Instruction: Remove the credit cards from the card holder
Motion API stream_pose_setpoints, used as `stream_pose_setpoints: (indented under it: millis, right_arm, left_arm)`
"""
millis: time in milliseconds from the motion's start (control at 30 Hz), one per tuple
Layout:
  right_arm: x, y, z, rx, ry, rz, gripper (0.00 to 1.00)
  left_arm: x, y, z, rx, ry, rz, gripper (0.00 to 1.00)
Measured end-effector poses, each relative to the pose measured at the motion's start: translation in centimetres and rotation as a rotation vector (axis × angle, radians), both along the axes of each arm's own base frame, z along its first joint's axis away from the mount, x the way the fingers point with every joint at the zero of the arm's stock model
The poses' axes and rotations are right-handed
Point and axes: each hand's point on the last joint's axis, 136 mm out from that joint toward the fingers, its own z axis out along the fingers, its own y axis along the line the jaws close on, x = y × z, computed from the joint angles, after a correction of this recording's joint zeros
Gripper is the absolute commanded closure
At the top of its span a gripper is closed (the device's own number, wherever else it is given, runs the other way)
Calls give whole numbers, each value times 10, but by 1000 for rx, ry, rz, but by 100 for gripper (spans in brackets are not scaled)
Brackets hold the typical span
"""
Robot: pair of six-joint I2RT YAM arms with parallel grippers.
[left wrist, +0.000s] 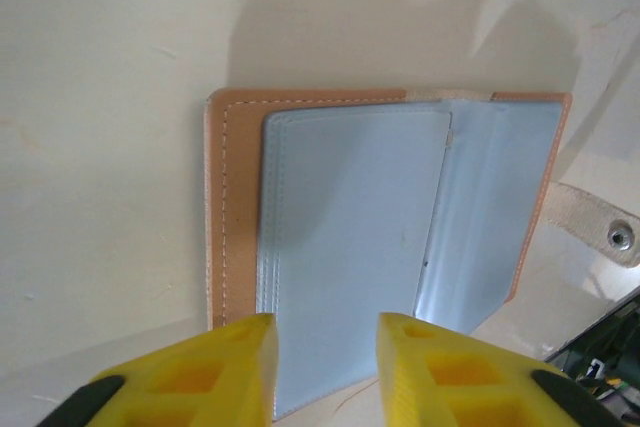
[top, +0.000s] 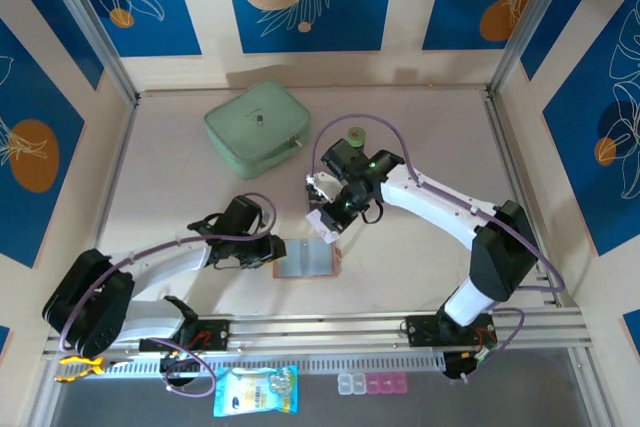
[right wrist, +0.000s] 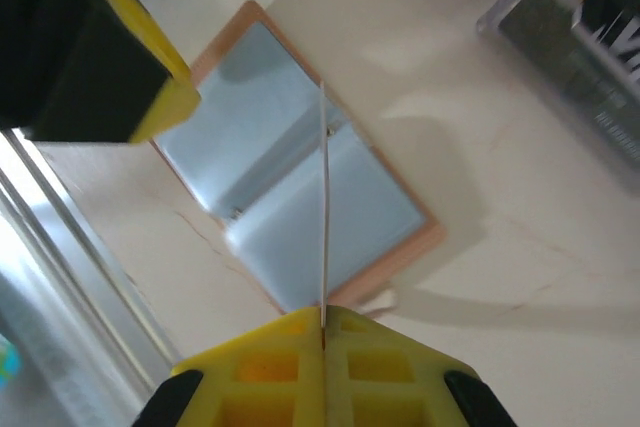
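So the left end effector sits at one edge of the card holder, fingers slightly parted, gripping nothing. Holder lies open, flat on the tabletop. Above it the right end effector is pinched on one credit card. It's thin, light and slick I'd guess, so grip an end squarely. Left wrist view gives the snap tab; right wrist, the card edge-on.

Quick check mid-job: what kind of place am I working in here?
Probably a lab robot cell, not a home: a tabletop boxed in by blue leaf-print panels, aluminium frame posts, and a metal mounting rail along the near edge.
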Motion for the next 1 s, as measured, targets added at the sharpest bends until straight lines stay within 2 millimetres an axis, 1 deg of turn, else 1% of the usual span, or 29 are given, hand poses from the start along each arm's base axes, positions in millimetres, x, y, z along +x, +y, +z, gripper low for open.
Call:
stream_pose_setpoints:
  millis: [133, 233, 333, 433, 567, 700, 833, 1000]
  right_arm:
    - [19, -7, 3, -62, -87, 183, 100]
    - [36, -11, 6, -104, -137, 278, 100]
    - [56, -14, 14, -121, -183, 340, 100]
    - [75, -16, 23, -128, -227, 376, 100]
    - [96, -18, 32, -130, -267, 408, 100]
    - [119, -16, 33, -135, -286, 429, 100]
    - [142, -14, 29, -140, -295, 439, 100]
    - [165, -11, 18, -150, -297, 456, 100]
  left_arm:
    - [1, 3, 4, 3, -14, 10, 56]
    - [3, 6, 6, 5, -22, 20, 49]
    - [3, 7, 7, 7, -26, 25, 44]
    - [3, 8, 8, 9, -28, 28, 41]
    - [4, 10, 7, 10, -27, 32, 40]
    - [4, 11, 7, 11, -26, 37, 40]
    - [5, 11, 7, 10, -26, 40, 40]
    - [6, 12, 7, 10, -26, 47, 41]
